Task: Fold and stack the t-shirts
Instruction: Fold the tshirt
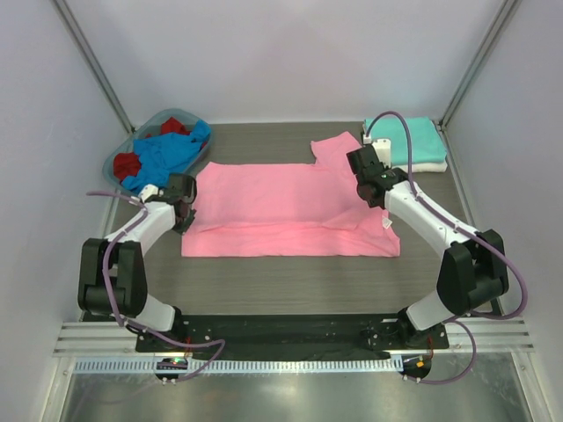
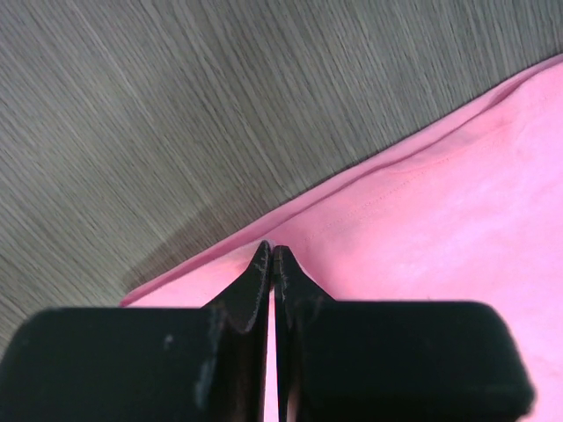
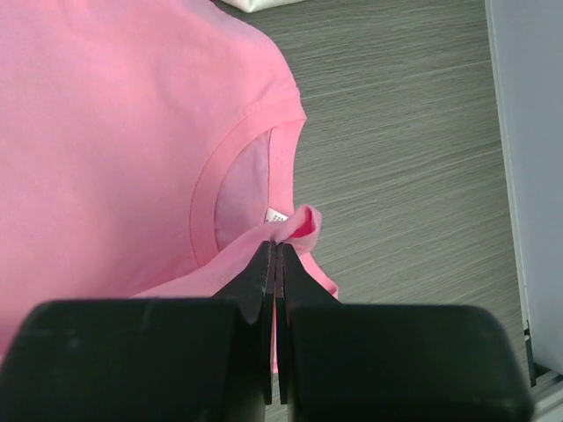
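Note:
A bright pink t-shirt [image 1: 290, 207] lies spread across the middle of the table, one sleeve pointing to the far side. My left gripper [image 1: 183, 211] is at its left edge. In the left wrist view that gripper [image 2: 274, 247] is shut, its tips on the pink cloth [image 2: 440, 220] just inside the hem. My right gripper [image 1: 369, 189] is over the shirt's right end. The right wrist view shows it [image 3: 275, 243] shut on a puckered fold of pink cloth [image 3: 106, 132] beside the collar and its white tag [image 3: 277, 214]. A folded teal t-shirt [image 1: 406, 139] lies on a folded white one [image 1: 431, 165] at the far right.
A blue-rimmed basket [image 1: 113, 163] at the far left holds a crumpled blue shirt [image 1: 171, 154] and a red one [image 1: 127, 165]. White walls close in both sides and the back. Bare grey tabletop [image 1: 290, 281] runs between the pink shirt and the arm bases.

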